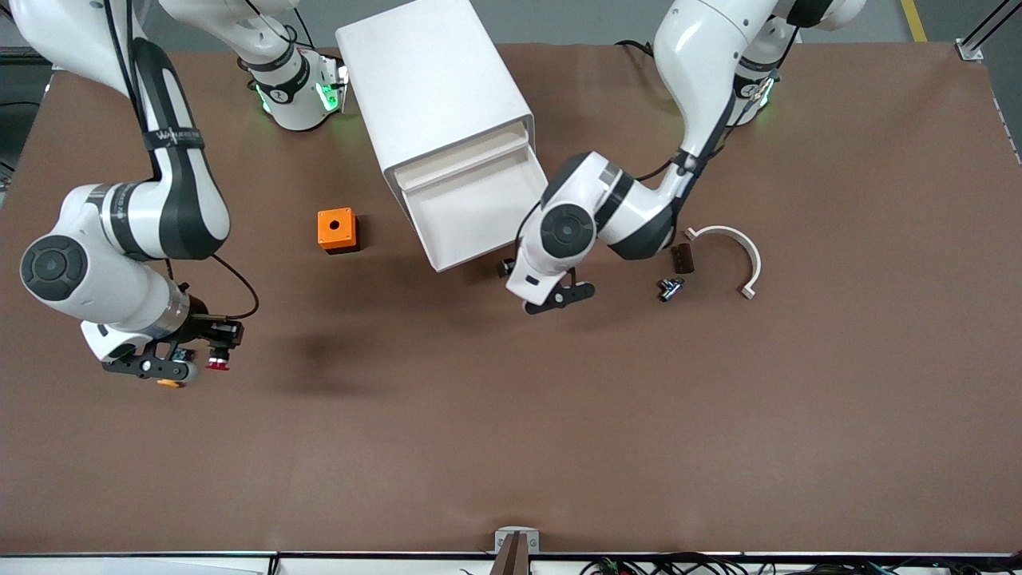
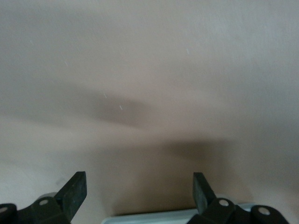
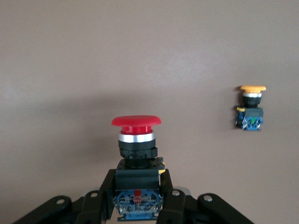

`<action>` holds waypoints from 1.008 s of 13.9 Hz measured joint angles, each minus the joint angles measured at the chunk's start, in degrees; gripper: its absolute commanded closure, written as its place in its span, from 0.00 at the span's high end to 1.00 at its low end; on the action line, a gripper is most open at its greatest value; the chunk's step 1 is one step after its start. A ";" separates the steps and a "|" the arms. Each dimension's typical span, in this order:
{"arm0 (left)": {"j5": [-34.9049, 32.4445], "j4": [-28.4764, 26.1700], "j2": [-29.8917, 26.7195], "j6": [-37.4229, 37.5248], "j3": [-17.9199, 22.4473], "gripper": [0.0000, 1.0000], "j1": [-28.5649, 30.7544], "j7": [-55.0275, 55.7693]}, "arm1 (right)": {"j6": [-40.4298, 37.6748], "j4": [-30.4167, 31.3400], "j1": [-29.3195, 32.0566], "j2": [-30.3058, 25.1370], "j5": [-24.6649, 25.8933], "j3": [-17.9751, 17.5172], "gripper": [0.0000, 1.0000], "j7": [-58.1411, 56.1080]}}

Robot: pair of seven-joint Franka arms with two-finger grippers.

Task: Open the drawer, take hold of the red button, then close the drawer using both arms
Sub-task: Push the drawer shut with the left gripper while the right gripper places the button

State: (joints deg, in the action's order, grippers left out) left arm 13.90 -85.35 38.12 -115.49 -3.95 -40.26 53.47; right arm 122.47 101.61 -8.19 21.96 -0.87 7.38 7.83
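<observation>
Button (image 3: 136, 140) sits clamped in my right claw (image 1: 209, 357), over bare desk (image 1: 559, 447). My left claw (image 1: 511, 269), spread wide and empty, hangs at the pulled-out drawer (image 1: 479, 212)'s four o'clock.

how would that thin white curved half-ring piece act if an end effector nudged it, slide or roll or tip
The thin white half-ring piece lies flat on the brown table, so it would likely slide and pivot rather than roll. Its open C shape looks light, so a nudge at one end would probably swing it around. It looks like rigid plastic, and its slender band might flex slightly.
</observation>
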 measured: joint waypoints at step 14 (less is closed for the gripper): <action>-0.11 -3.24 -3.84 0.07 -6.12 1.00 -7.80 12.77 | 16.27 3.54 9.12 12.81 -1.51 -2.48 0.01 -7.50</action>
State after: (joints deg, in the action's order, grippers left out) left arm 13.79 -88.59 34.28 -115.41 -10.07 -48.06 66.25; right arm 138.74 105.15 0.94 34.78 -2.38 4.90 0.33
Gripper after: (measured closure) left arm 0.000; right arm 0.586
